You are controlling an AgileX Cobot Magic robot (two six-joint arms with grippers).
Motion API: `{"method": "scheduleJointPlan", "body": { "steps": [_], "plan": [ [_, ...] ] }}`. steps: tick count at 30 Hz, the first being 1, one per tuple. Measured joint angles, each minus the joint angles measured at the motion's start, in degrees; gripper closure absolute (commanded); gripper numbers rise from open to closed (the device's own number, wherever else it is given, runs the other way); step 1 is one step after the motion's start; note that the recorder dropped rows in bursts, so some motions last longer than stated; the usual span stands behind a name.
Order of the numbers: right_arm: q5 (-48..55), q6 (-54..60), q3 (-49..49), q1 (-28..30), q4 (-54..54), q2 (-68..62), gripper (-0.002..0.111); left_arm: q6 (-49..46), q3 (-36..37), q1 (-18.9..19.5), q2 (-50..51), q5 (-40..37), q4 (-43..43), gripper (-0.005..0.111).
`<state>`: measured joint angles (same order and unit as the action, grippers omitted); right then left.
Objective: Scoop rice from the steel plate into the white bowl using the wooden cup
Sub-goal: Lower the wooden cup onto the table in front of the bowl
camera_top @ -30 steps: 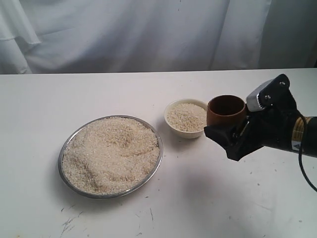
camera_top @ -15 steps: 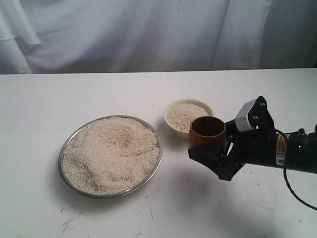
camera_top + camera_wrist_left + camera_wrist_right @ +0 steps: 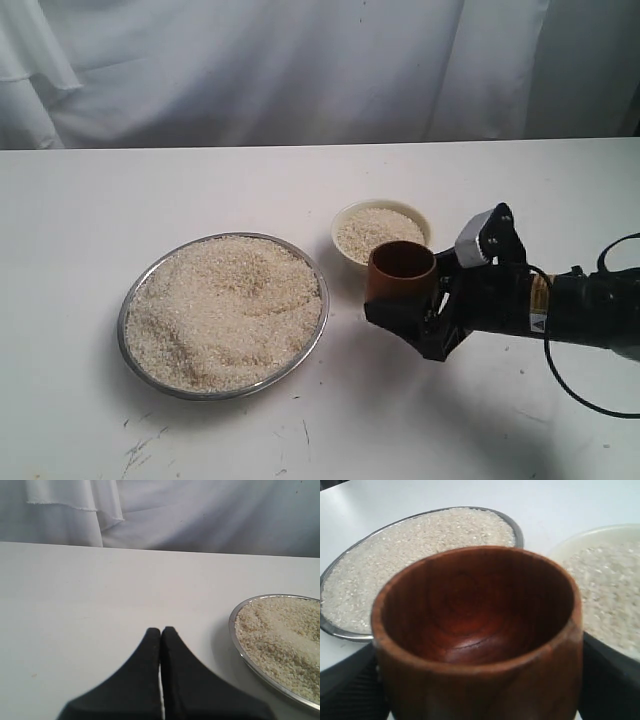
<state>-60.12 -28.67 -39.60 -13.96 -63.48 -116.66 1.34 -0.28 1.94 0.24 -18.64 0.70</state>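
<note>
While the right fingers (image 3: 398, 318) clamp the empty wooden cup (image 3: 401, 275), lower it mouth up over the bare table between the plate and the bowl; left fingers (image 3: 150, 670) sit pressed together.

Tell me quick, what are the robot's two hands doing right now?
Left gripper: closed, holding nothing.
Right gripper: closed around the wooden cup, which is empty.

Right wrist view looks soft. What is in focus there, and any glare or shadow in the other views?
Right wrist view: the wooden cup is fairly sharp, the white bowl beyond it blurred. Exterior view: even light, soft shadow on the table below the cup. Left wrist view: no glare, left fingers slightly soft.
</note>
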Motion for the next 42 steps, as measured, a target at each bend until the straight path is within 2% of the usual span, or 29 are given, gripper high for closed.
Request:
{"method": "scheduleJointPlan", "body": {
  "steps": [6, 20, 32, 34, 36, 38, 40, 42],
  "plan": [
    [6.6, 2.2, -2.7, -3.6, -2.1, -1.2, 0.108, 0.0, 0.0, 0.0, 0.0, 0.0, 0.0, 0.107],
    [8.6, 2.3, -3.5, -3.7, -1.4, -1.2, 0.108, 0.0, 0.0, 0.0, 0.0, 0.0, 0.0, 0.107],
    [10.1, 5.6, -3.5, -6.0, -1.2, -1.2, 0.108, 0.0, 0.0, 0.0, 0.0, 0.0, 0.0, 0.107],
    [11.1, 6.0, -3.5, -6.0, -0.8, -1.2, 0.104, 0.0, 0.0, 0.0, 0.0, 0.0, 0.0, 0.107],
    [11.5, 6.0, -3.5, -6.0, -0.6, -1.2, 0.094, 0.0, 0.0, 0.0, 0.0, 0.0, 0.0, 0.107],
    [11.6, 6.0, -3.5, -6.0, -0.6, -1.2, 0.078, 0.0, 0.0, 0.0, 0.0, 0.0, 0.0, 0.107],
    [11.6, 4.8, -3.5, -6.0, -0.6, -1.2, 0.052, 0.0, 0.0, 0.0, 0.0, 0.0, 0.0, 0.107],
    [11.6, 2.2, -3.5, -6.0, -0.6, -1.2, 0.036, 0.0, 0.0, 0.0, 0.0, 0.0, 0.0, 0.107]
  ]
}}
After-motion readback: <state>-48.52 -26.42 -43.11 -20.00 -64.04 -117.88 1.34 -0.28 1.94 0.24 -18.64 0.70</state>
